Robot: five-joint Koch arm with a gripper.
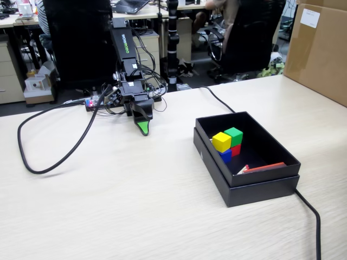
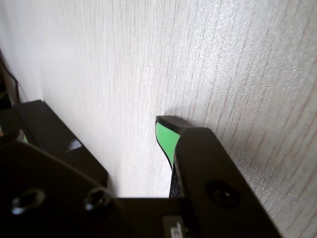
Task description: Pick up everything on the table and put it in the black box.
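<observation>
Resting gripper (image 1: pixel 143 129); cubes (image 1: pixel 227 143) boxed

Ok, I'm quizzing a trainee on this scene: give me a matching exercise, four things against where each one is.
Things:
1 yellow cube
2 blue cube
3 red cube
4 gripper

Places:
a under the green cube
b over the bare table, outside the black box
c on top of the blue cube
d under the yellow cube

Pairs: 1c, 2d, 3a, 4b
</observation>
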